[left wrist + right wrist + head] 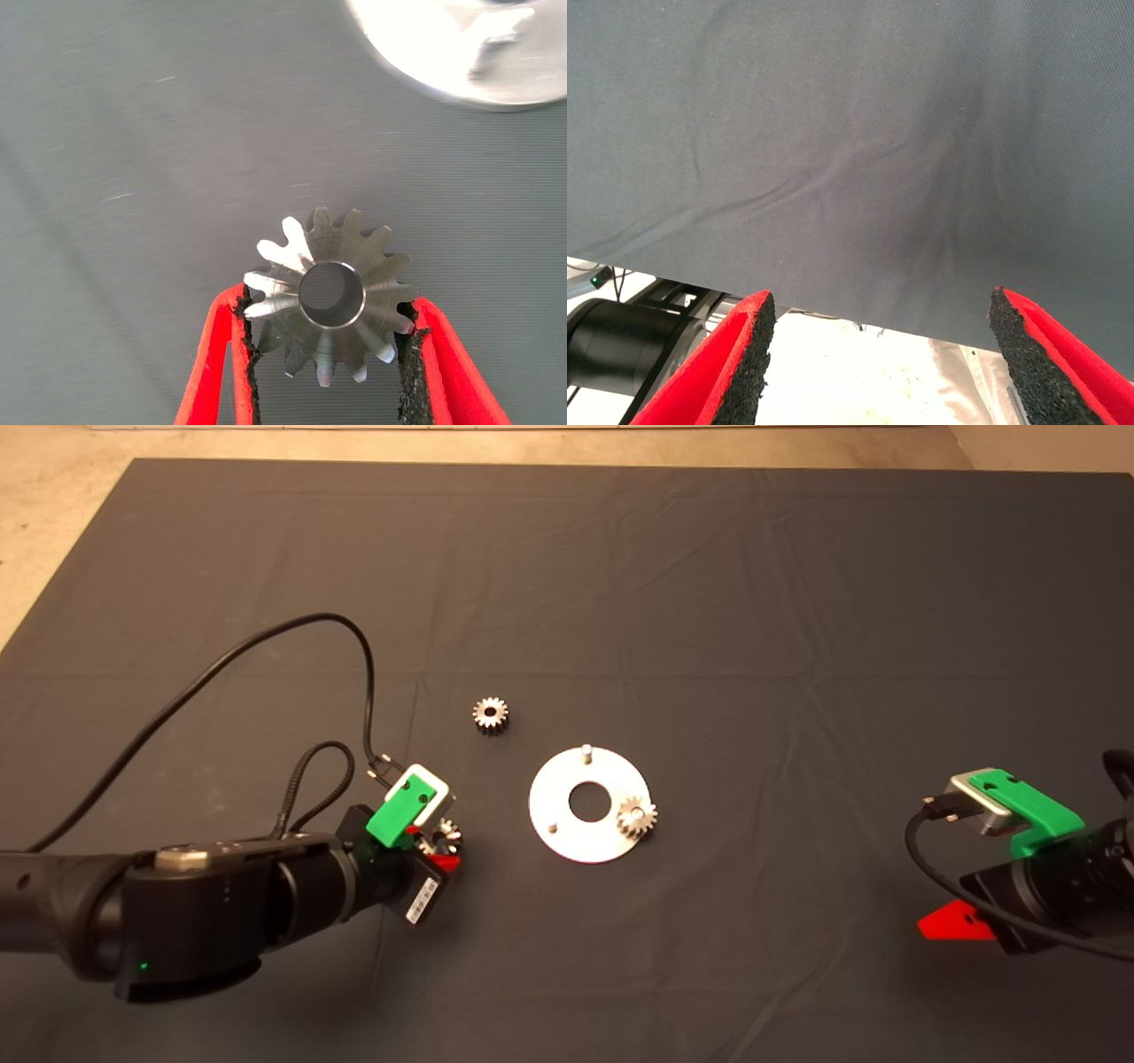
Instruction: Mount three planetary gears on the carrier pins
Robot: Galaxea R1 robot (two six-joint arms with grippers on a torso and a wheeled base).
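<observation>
Landmark: carrier disc (567, 833), flat on the mat (709, 602) near centre.

Left gripper (440, 849): just to the left of the disc, apart from its rim. Its black pads (409, 354) are pressed in against the teeth on opposite sides of one planetary gear, the held gear (330, 297). The bore faces the wrist camera, so the gear axis runs roughly along the line of approach. Whether the gear rests on the mat or hangs just clear of it I cannot tell.

On the disc: the seated gear (636, 817) sits at the right edge, apparently on its pin. Two carrier pins stand bare: the near-left pin (553, 826), on the side facing the left gripper, and the far pin (586, 749) at the disc's far edge.

Beyond, up and left of the disc: the loose gear (490, 714), flat on the mat, well clear of the rim.

Right gripper (961, 923): parked well to the right of the disc, fingers spread, nothing between them.

Judgement: the near-left pin is the closest target, lying to the right of the held gear. The coming move turns on centring the bore over that pin with the two axes parallel.
</observation>
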